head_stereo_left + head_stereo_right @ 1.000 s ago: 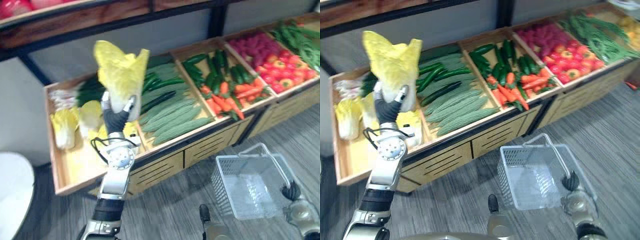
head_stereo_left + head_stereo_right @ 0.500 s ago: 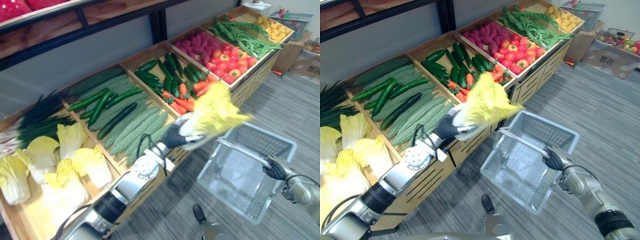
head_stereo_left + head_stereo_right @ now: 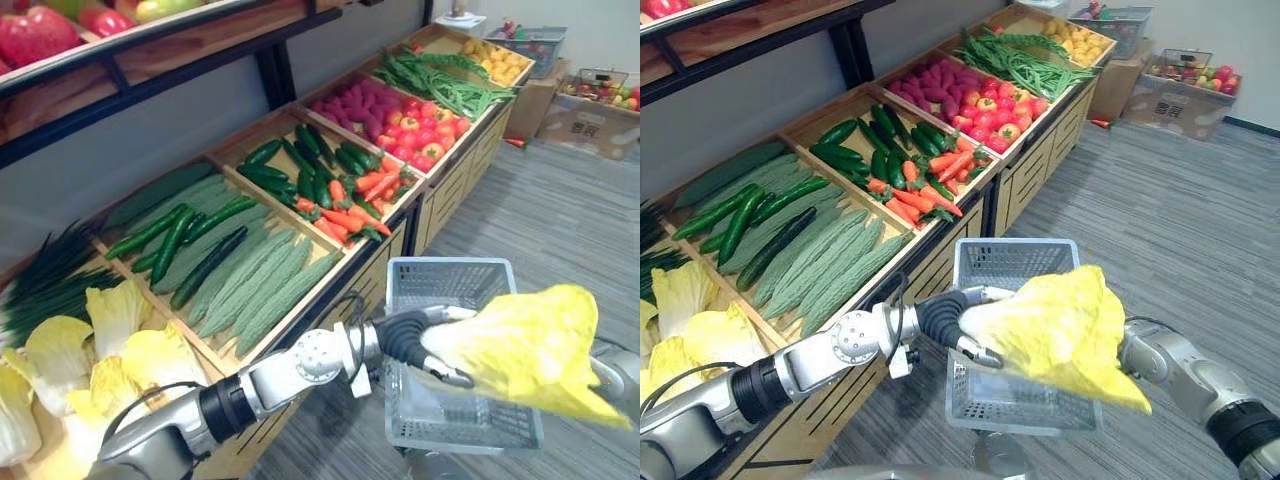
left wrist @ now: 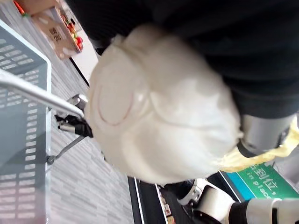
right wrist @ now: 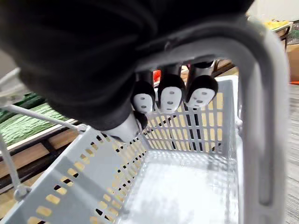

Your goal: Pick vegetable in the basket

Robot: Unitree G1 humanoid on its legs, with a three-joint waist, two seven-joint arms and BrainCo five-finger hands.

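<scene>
The left hand [image 3: 405,335] was clamped on one cabbage [image 3: 530,345], held above the near right corner of the single basket [image 3: 450,265], with open floor [image 3: 560,210] beyond. In the left wrist view, the cabbage's pale base pressed against the palm. In the right wrist view, the right hand [image 5: 170,95] was curled round the handle [image 5: 261,116].

Head pair, 2 views: set high, facing down and forward at mid range; counter [image 3: 1025,170] of vegetable bins to the left, grey floor [image 3: 1200,200] to the right. Near-identical framing, shifted slightly sideways; shared: basket [image 3: 1015,262], cabbage [image 3: 1060,330], left hand [image 3: 942,318].
Left wrist view: very close, looking along the hand onto the pale cabbage base, basket wall at one edge.
Right wrist view: very close, from beneath the right hand [image 5: 170,95], facing into the basket's interior.
</scene>
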